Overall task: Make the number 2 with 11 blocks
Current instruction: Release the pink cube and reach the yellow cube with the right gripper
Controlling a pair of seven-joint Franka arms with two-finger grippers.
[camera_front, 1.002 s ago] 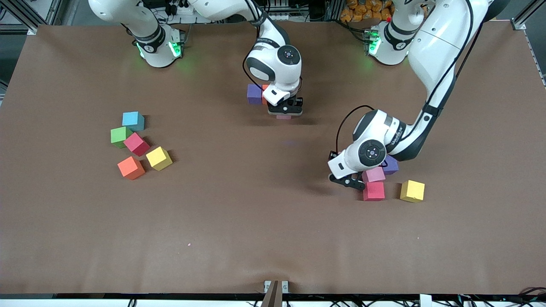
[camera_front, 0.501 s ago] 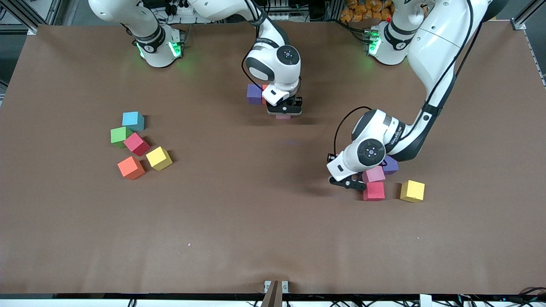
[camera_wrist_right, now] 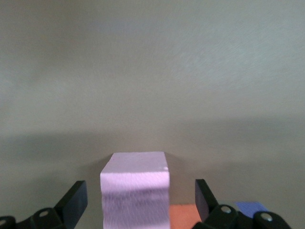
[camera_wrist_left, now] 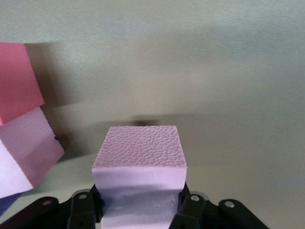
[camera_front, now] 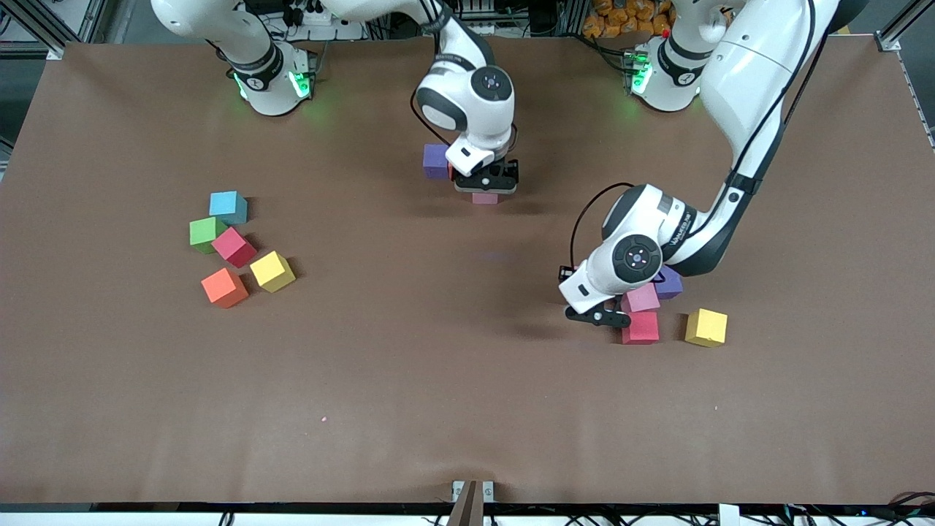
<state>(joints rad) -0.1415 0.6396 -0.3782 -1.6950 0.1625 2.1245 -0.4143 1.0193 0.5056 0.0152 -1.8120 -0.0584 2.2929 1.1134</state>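
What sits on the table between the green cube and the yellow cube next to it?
In the front view, a red cube lies between the green cube and the yellow cube, close beside both.

A wide table (camera_front: 467, 409) covered in matte brown sheet fills the view, evenly lit, with soft shadows. Along its top edge run metal frame bars (camera_front: 44, 22), dark cables (camera_front: 467, 11) and a heap of orange items (camera_front: 621, 14). A small metal bracket (camera_front: 472, 493) sits at its near edge
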